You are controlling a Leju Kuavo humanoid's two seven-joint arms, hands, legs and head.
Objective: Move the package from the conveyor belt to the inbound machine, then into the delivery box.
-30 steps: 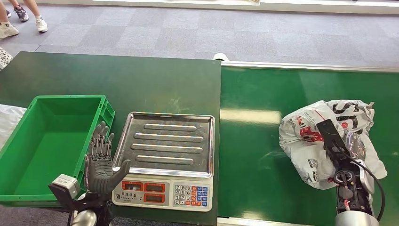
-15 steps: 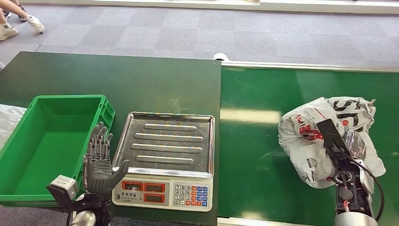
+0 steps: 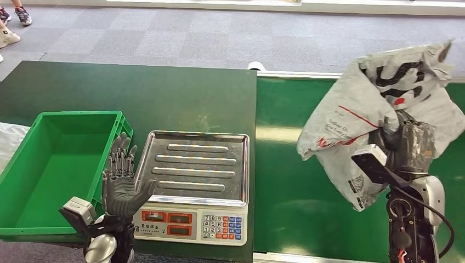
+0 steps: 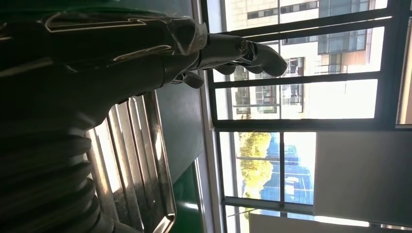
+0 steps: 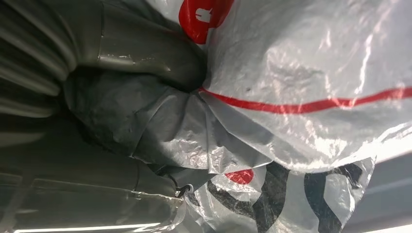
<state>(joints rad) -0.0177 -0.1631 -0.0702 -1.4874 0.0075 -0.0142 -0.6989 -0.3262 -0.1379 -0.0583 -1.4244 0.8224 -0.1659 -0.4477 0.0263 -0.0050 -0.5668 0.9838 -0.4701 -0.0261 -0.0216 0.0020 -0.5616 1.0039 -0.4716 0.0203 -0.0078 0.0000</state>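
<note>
The right hand (image 3: 403, 143) grips the package (image 3: 378, 104) above the conveyor belt (image 3: 296, 181); the left hand (image 3: 119, 183) is released, fingers spread.

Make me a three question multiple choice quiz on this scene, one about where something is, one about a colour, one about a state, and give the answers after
1. Where is the scale?
A. inside the bin
B. on the dark table, beside the bin
C. on the belt

2. What colour is the bin?
A. green
B. blue
C. red

3. What state is the package in?
A. lying on the scale
B. lying in the bin
C. held up above the belt by the right hand

Answers:
1 B: the scale stands on the table, just right of the bin.
2 A: its walls and floor are bright green.
3 C: the right hand grips the package, raised over the belt; the left hand is open by the scale.
</note>
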